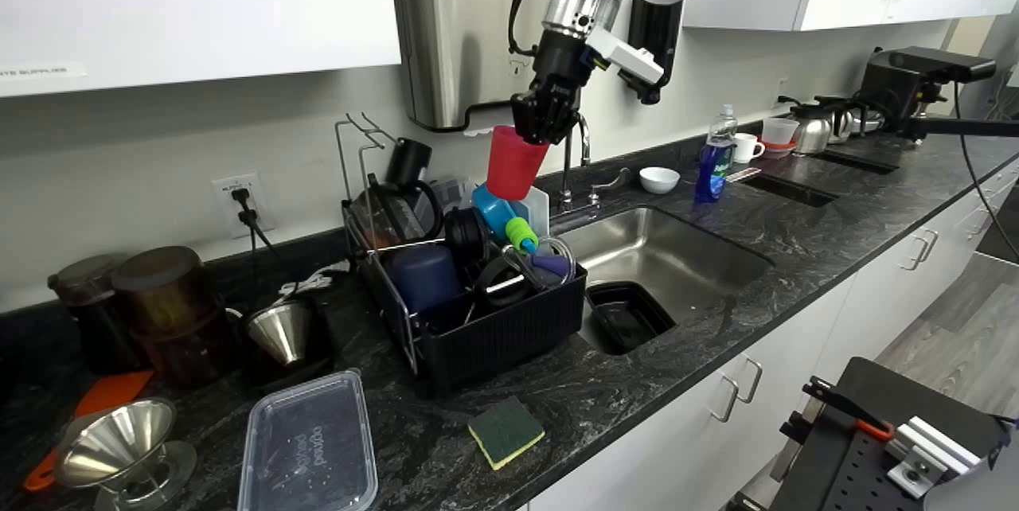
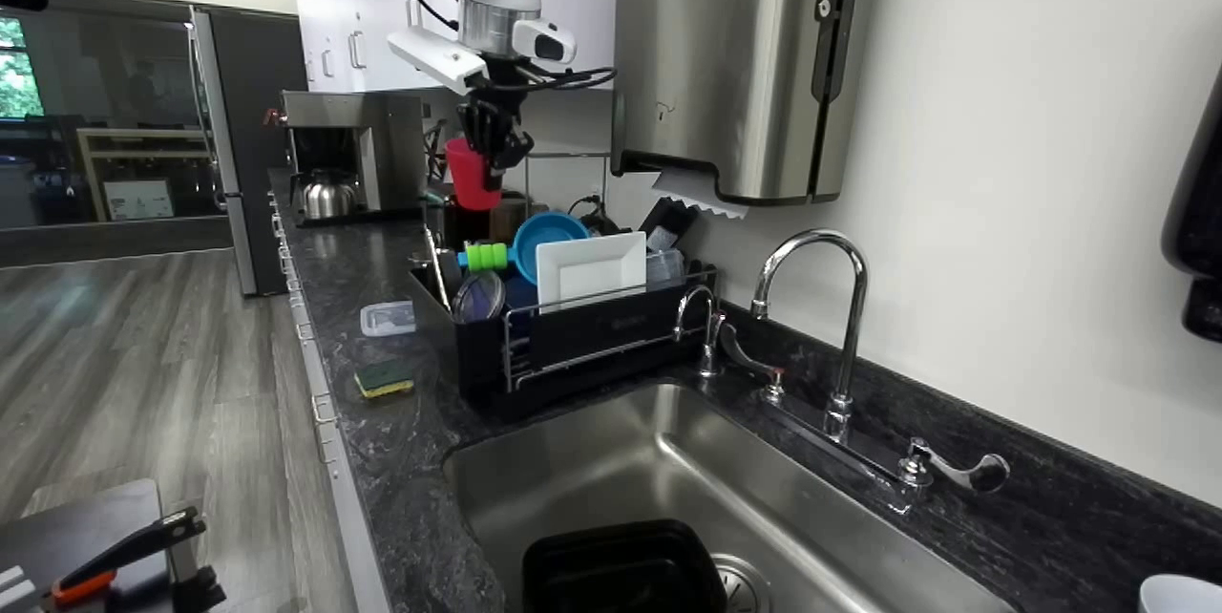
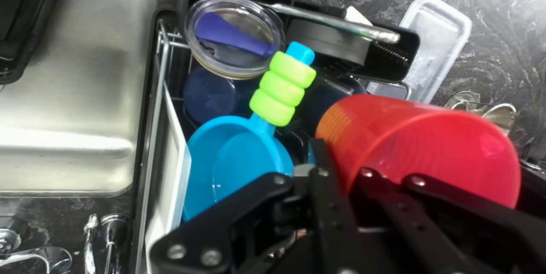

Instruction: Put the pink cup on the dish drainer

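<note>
Upper left in an exterior view, there's "SUPPLIES" on a label [image 1: 41, 72] on the white cabinet [image 1: 199, 1], the word before it clipped by the frame edge; bottom left, lettering shows on the clear container [image 1: 306, 393], unreadable; mid-left, print on the outlet [image 1: 228, 212] blurs.
</note>
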Controlling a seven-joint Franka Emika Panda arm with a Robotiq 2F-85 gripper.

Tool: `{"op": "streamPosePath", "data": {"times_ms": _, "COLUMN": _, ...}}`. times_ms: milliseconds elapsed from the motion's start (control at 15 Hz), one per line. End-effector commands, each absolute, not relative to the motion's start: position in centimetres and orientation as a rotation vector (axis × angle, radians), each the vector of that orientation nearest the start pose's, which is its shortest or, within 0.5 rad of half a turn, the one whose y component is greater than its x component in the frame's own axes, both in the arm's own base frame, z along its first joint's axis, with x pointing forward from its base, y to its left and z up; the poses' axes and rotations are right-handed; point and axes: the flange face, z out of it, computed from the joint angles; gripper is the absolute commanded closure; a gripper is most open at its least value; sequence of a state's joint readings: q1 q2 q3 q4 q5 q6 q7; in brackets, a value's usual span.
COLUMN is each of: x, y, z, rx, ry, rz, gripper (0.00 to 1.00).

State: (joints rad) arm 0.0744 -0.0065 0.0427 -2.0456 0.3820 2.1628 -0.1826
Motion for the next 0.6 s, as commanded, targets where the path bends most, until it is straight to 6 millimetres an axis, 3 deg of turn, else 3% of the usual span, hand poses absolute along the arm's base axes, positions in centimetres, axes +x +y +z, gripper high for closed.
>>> {"op": "streamPosePath", "data": {"times_ms": 0, "x": 55.9, "y": 8.9, "z": 45.0, "rx": -2.779, "ry": -0.15, "rz": -0.228, "gripper": 0.99}}
{"op": "streamPosePath", "data": {"times_ms": 533, "x": 55.9, "y": 10.9, "z": 42.6, "rx": -2.776, "ry": -0.179, "rz": -0.2, "gripper": 0.99}}
